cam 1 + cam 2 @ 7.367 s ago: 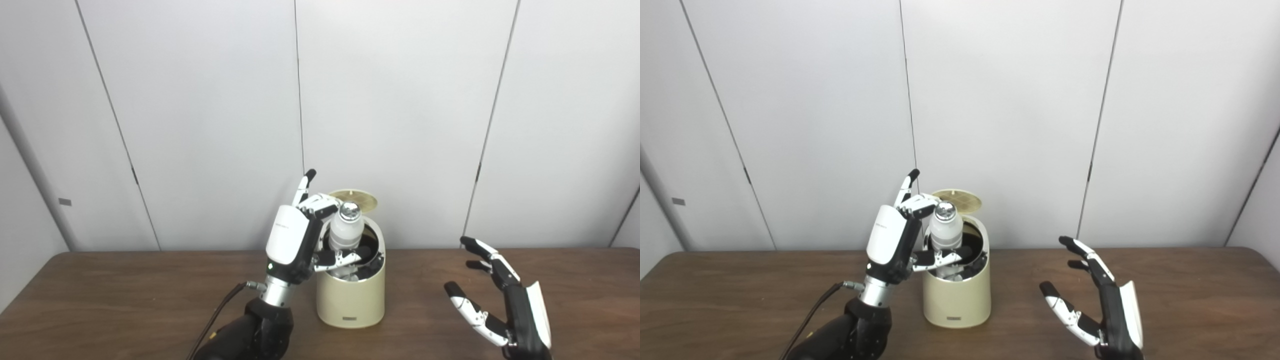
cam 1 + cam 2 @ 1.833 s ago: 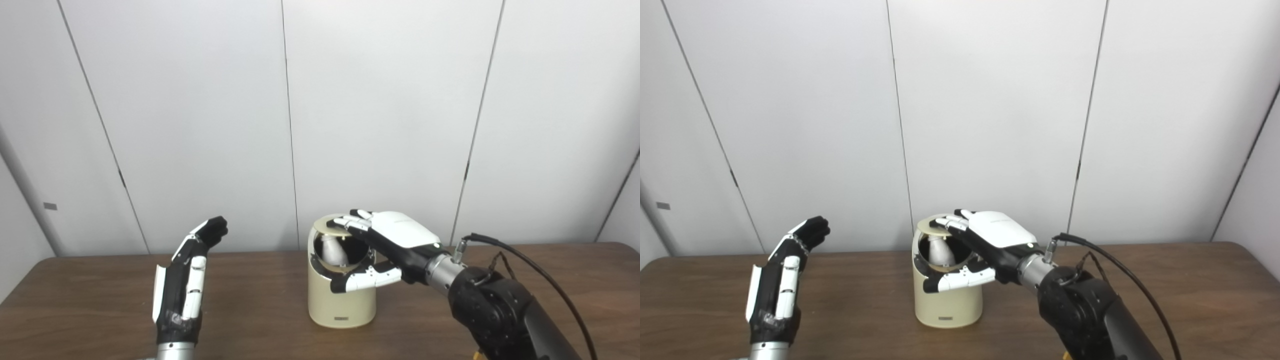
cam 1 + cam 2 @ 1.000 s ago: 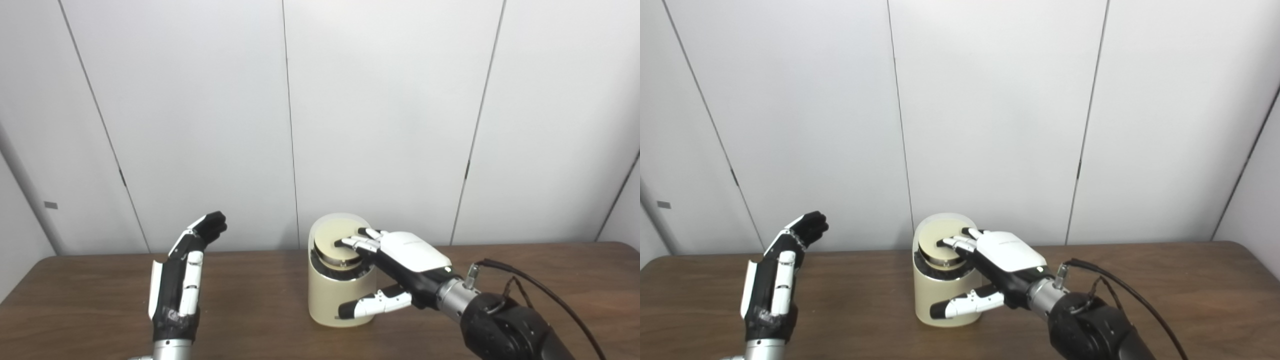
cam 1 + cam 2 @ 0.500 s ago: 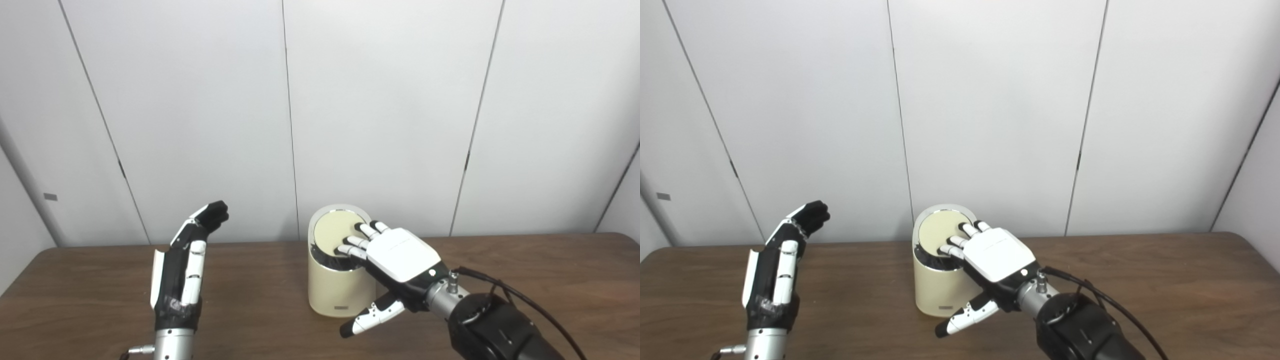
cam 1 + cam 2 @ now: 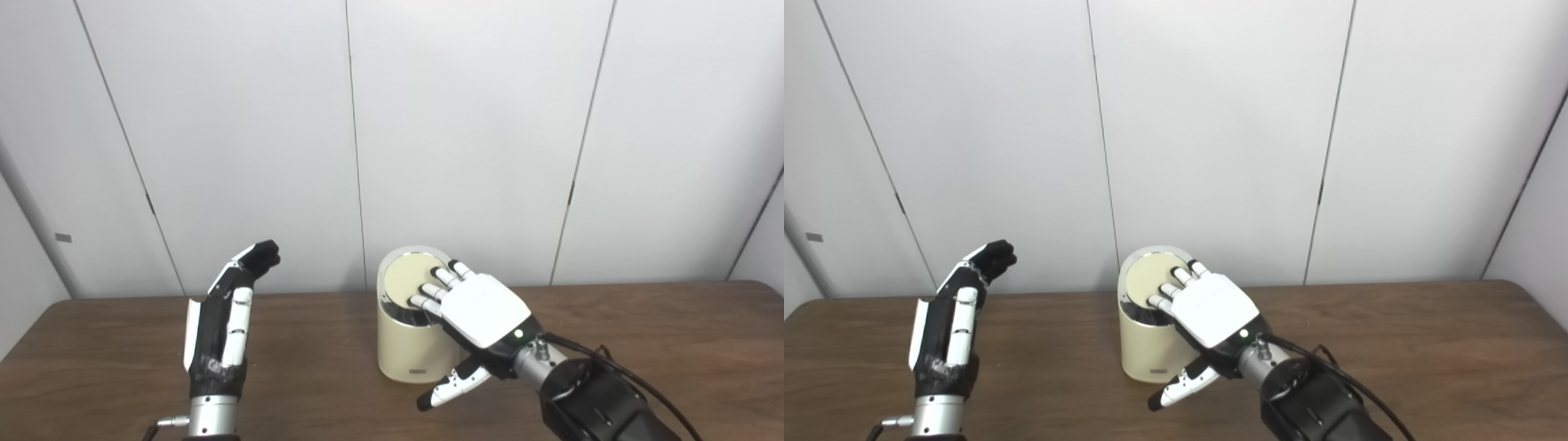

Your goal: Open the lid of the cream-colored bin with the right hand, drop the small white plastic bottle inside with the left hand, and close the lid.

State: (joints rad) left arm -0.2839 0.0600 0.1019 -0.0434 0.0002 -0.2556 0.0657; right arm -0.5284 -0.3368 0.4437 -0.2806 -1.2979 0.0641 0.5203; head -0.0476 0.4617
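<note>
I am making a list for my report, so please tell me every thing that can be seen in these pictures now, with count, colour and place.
bin: one, cream-colored, standing near the middle of the table.
lid: one, cream with a shiny metal ring around it, lying flat on top of the bin.
table: one, dark brown wood, across the lower part of the view.
wall panels: several, white-grey with dark seams, behind the table.
small white plastic bottle: none visible.
left hand: one, black and white, raised upright at the left, apart from the bin, holding nothing.
right hand: one, white back with black parts, fingers over the lid, thumb hanging down in front of the bin.
</note>
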